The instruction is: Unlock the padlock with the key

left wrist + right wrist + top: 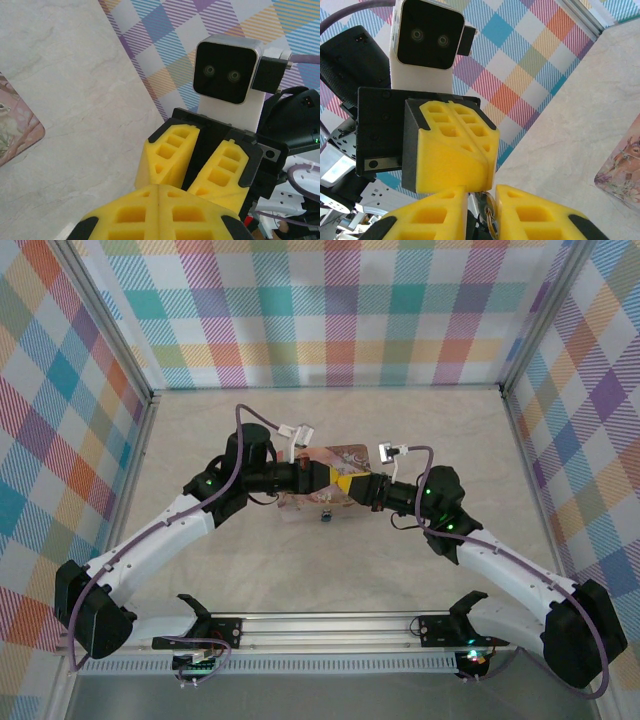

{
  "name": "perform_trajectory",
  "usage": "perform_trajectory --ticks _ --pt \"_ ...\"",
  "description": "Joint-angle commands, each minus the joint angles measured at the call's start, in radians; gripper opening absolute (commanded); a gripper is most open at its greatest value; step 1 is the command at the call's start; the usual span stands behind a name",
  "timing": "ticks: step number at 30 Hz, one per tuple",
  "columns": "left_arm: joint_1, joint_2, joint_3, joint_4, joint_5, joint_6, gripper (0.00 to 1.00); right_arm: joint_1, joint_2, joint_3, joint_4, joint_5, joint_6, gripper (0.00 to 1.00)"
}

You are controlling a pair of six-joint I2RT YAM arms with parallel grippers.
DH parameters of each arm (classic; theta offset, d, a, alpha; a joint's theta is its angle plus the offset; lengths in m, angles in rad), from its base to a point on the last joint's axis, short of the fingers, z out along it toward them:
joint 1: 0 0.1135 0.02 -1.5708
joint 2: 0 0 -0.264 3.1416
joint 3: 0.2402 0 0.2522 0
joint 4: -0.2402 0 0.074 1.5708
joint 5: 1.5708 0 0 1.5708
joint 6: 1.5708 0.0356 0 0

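Note:
Both grippers meet tip to tip above the pink tin [345,453]. My left gripper [332,475] is shut, its yellow pads [455,150] pressed together. The key [491,210], a small round metal head on a brass ring, sticks out from under those tips; its blade is hidden. My right gripper [481,192] stands open, one finger on each side of the key head, the gap wider than the key. A tiny dark thing over the tin's front edge looks like a charm hanging from the key ring.
The tin [622,170] lies on the pale marbled table [330,580] and also shows in the left wrist view [15,135]. Plaid walls [340,310] close in the back and both sides. A metal rail [330,625] runs along the near edge.

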Motion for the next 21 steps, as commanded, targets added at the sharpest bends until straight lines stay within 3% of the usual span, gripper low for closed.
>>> perform_trajectory --ticks 1,11,21 --pt "0.007 -0.026 -0.005 0.026 0.000 -0.007 0.00 0.006 -0.007 0.037 0.022 -0.011 -0.022 0.20" --pt "0.007 -0.034 -0.013 0.039 -0.007 -0.013 0.00 0.007 -0.014 0.028 0.017 -0.020 -0.034 0.01" --pt "0.007 -0.026 -0.019 0.054 -0.003 -0.019 0.00 0.007 -0.015 0.033 0.019 -0.045 -0.046 0.00"
